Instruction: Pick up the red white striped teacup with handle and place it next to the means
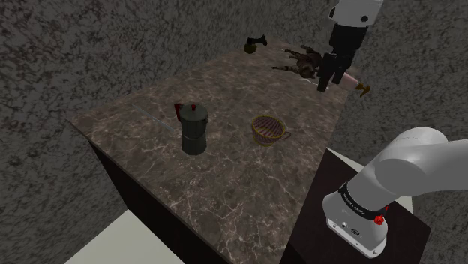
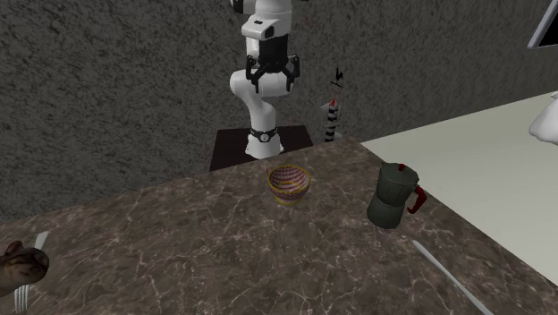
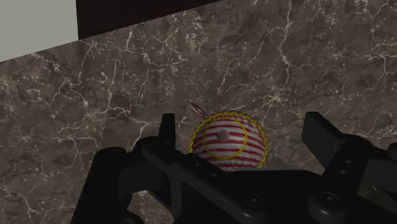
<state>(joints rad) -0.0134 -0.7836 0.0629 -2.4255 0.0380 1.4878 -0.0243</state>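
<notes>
Found the teacup (image 1: 268, 129) upright on the dark marbled desk (image 1: 225, 195): red and white stripes, yellow rim, handle projecting at 3 o'clock in the shoulder view. Located it at 3 o'clock of a dark grey moka pot (image 1: 193, 129) with red knob and handle, near but apart.

In the second exterior view, confirmed the teacup (image 2: 291, 183) at 9 o'clock of the moka pot (image 2: 393, 194), toward the desk (image 2: 179, 242) edge nearest the stand (image 2: 228, 152).

Recorded jaws open. In the wrist view, saw the fingers (image 3: 321, 137) standing apart, with the teacup (image 3: 228, 141) between them on the desk below, touched by neither. Placed the jaws high above the desk in both exterior views, hanging from the white arm (image 2: 255, 94), at 12 o'clock of the teacup in the second exterior view.

Noted a brown figure-like object (image 1: 304, 61) lying at the desk's far end, at about 1 o'clock of the teacup in the shoulder view and well apart from it; identity not determinable. Noted a small dark item (image 1: 255, 45) at 10 o'clock of that object. Noted a silver utensil (image 2: 452, 277) lying flat at 5 o'clock of the moka pot in the second exterior view. Logged a rough grey wall (image 1: 90, 52) behind the desk.
</notes>
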